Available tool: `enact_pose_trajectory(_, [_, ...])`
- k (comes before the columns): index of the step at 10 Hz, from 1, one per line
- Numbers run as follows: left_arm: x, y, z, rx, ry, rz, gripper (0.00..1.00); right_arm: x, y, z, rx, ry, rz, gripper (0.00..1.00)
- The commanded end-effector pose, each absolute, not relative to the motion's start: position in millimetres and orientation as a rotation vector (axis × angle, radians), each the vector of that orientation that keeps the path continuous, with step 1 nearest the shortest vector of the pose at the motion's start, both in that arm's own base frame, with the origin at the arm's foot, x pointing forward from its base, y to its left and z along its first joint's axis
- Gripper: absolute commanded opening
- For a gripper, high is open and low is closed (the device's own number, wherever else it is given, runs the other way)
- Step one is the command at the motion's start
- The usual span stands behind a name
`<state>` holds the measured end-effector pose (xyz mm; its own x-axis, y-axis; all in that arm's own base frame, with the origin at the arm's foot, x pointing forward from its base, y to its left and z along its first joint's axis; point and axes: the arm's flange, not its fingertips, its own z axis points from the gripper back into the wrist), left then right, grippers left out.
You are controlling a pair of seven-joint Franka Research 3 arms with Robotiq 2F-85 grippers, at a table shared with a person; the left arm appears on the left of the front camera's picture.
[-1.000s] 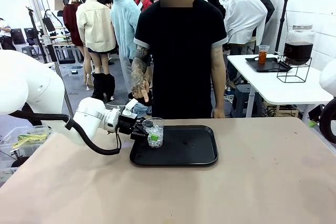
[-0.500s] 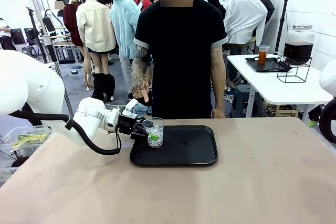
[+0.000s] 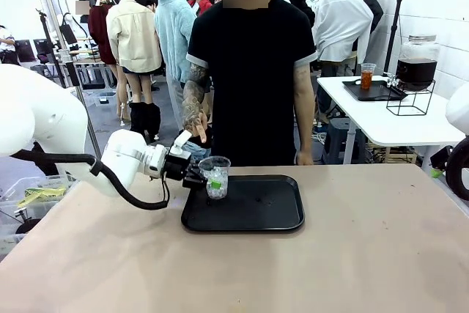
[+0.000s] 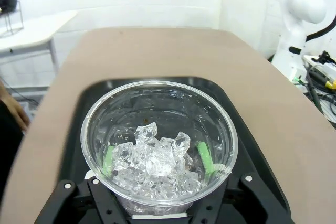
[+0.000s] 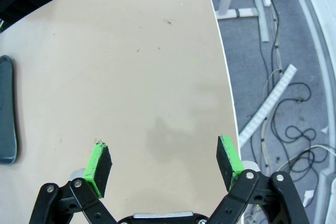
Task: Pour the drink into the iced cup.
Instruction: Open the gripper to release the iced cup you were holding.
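Pointing mouth-up, axis vertical: iced cup (image 3: pixel 215 176) (clamped by left gripper (image 4: pixel 156 160)).

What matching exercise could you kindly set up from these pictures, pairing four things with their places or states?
Things:
1. clear plastic cup of ice cubes
2. flat black plastic tray
3. left pincer
4. right pincer

Places or states:
A. open, above bare tabletop
B. lying on the beige table, in front of the person
C. shut on the cup's sides
D. gripped between green pads, at the tray's left end

Pairs: 1-D, 2-B, 3-C, 4-A
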<state>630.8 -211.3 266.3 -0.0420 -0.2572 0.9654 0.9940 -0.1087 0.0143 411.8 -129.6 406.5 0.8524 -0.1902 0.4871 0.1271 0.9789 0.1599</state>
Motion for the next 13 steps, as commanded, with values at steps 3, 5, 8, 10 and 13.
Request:
enact_pose_trajectory(3, [641,-209,339,-0.93,-1.138,-1.462,0.71,409,-125,405,0.116,-0.533,-0.188,1.0])
enact_pose_trajectory(5, [660,-203,372,-0.894,-1.197,-1.429,0.71,409,-125,405,0.116,-0.533,-0.188,1.0])
enact_pose_trajectory(8, [678,-194,394,-0.853,-1.23,-1.398,0.71,409,-125,405,0.116,-0.533,-0.188,1.0])
enact_pose_trajectory(10, [685,-189,395,-0.834,-1.226,-1.38,0.71,409,-125,405,0.116,-0.533,-0.188,1.0])
enact_pose_trajectory(13, [689,-182,394,-0.825,-1.233,-1.366,0.71,409,-125,405,0.116,-0.533,-0.188,1.0])
